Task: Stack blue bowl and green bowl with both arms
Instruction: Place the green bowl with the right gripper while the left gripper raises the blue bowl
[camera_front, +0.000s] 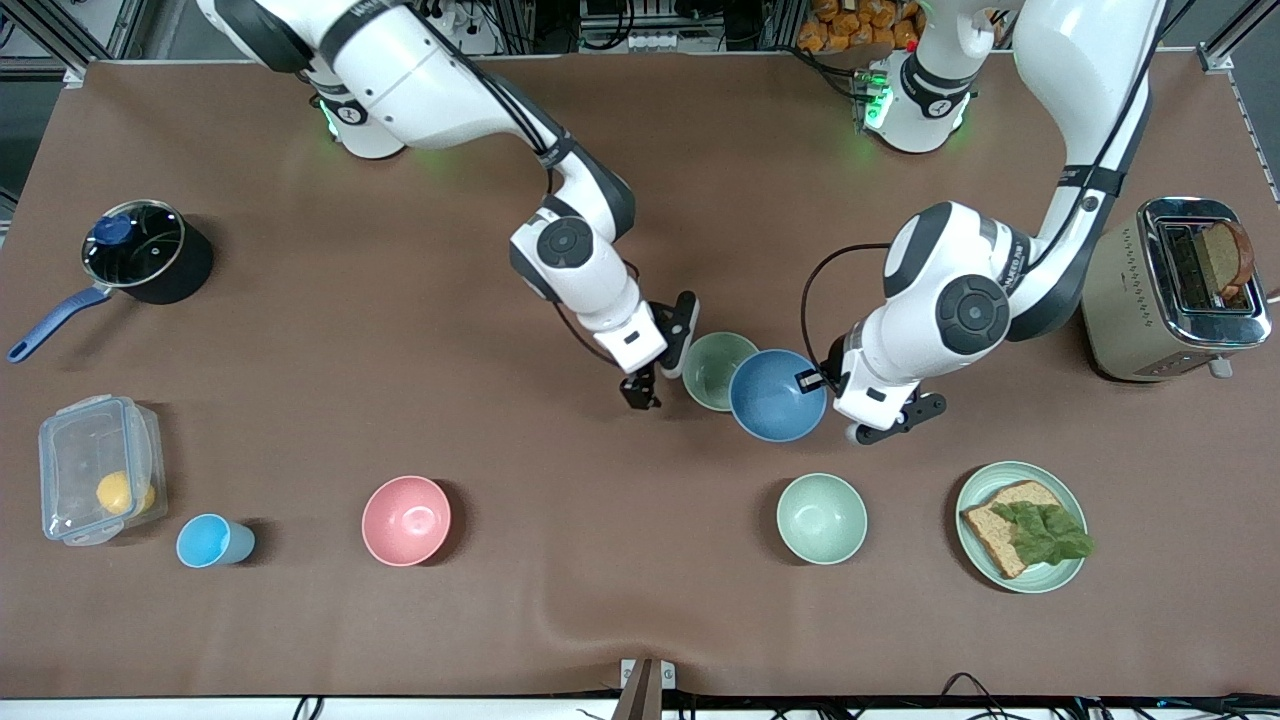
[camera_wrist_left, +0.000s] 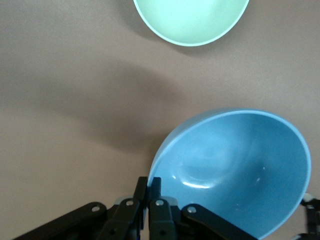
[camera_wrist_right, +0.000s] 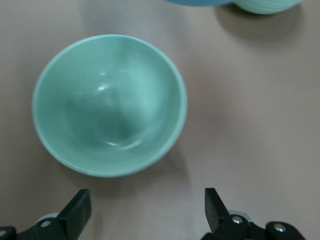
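blue bowl (camera_front: 777, 397) rim clenched in left tool (camera_front: 812, 380), over green bowl (camera_front: 712, 368); right tool (camera_front: 660, 368) released, beside it

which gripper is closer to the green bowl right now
Right. The right gripper hangs open right beside the green bowl on the table. The left gripper is shut on the blue bowl rim, holding it up, overlapping the green bowl's edge.
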